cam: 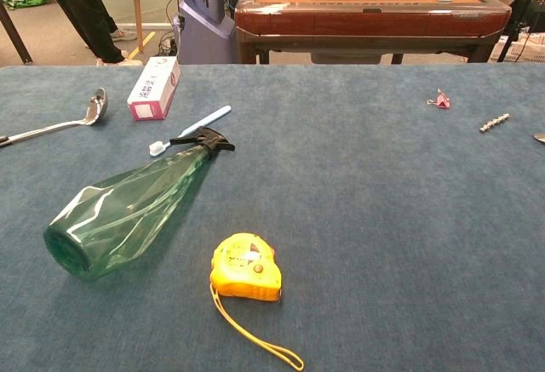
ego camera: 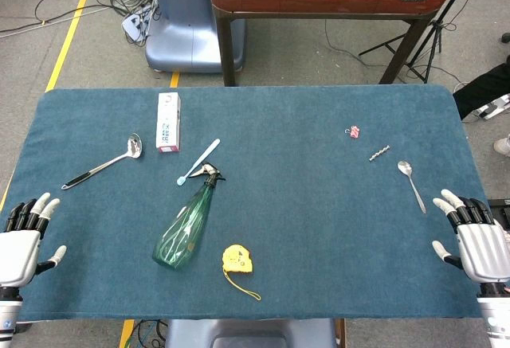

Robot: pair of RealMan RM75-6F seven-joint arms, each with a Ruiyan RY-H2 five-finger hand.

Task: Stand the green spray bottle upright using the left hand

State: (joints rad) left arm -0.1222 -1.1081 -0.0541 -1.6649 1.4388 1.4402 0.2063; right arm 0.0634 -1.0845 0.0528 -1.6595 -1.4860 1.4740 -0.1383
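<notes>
The green spray bottle (ego camera: pixel 188 222) lies on its side on the blue table, black nozzle pointing away from me and base toward the front edge. The chest view shows the bottle (cam: pixel 128 206) large at the lower left. My left hand (ego camera: pixel 24 236) hovers over the table's left front edge, fingers spread, holding nothing, well left of the bottle. Over the right front edge hovers my right hand (ego camera: pixel 474 236), also spread and empty. Neither hand appears in the chest view.
A yellow tape measure (ego camera: pixel 237 259) lies just right of the bottle's base. A toothbrush (ego camera: pixel 198 162) sits by the nozzle, a small box (ego camera: pixel 168 122) and ladle (ego camera: pixel 103 162) to the left. A spoon (ego camera: pixel 412 184), screw (ego camera: pixel 379 153) and pink clip (ego camera: pixel 353 131) lie right.
</notes>
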